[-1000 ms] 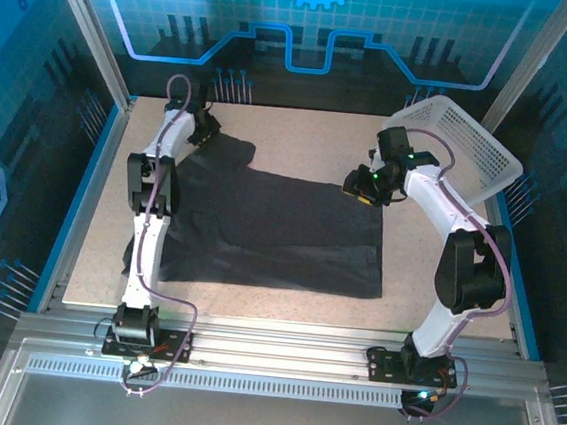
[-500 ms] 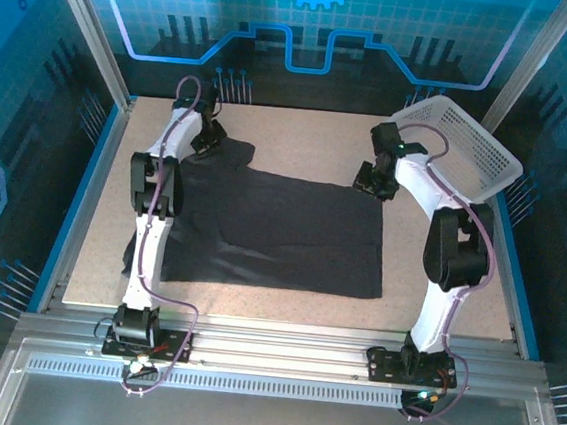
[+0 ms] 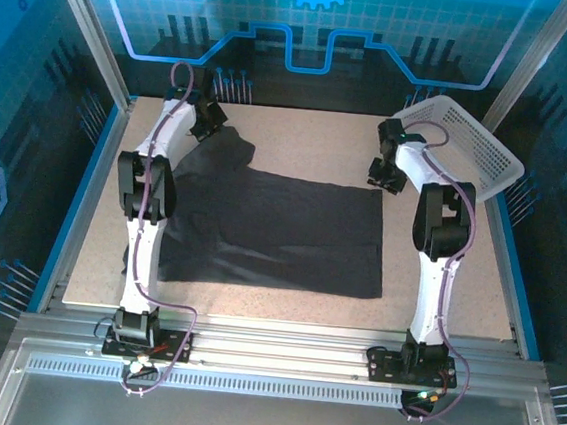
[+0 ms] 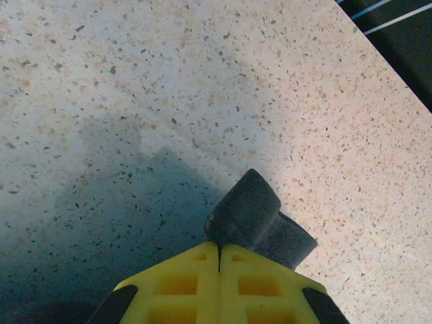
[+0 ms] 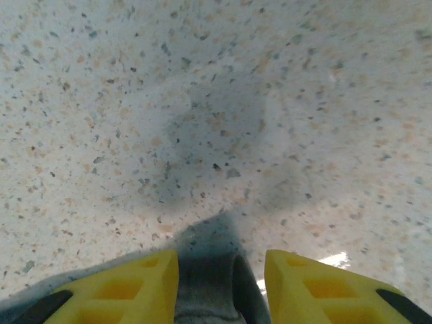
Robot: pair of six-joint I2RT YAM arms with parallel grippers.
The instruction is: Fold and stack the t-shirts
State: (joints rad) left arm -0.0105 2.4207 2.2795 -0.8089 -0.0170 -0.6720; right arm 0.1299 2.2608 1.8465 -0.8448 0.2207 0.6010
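The t-shirt (image 3: 282,232) lies spread on the worktop (image 3: 311,140) in the middle of the top view. It is a dark, roughly oblong sheet with one flap reaching toward the upper left. It is the only shirt I see.

My left pincer (image 4: 219,251) sits at that upper-left flap. In my left wrist view its yellow jaws are pressed together, pinching a small roll of the dark cloth that sticks out just above them.

My right pincer (image 5: 221,262) is at the shirt's upper-right corner, near the white mesh basket (image 3: 466,140) that leans at the upper right of the top view. In my right wrist view its jaws stand apart with a hump of grey cloth filling the gap between them. I cannot tell whether they bite it yet.

As I judge it, the work is barely begun. The shirt looks flat, I make out no finished fold, and nothing is stacked.

- **Done:** one far corner is pinched and the other is bracketed.
- **Left:** get a firm hold on the right, then lift the far edge evenly and carry it over toward the bottom of the frame. After that come the remaining folds and setting the bundle down as the base of a stack.

If only my left side holds, the cloth will likely drag askew.
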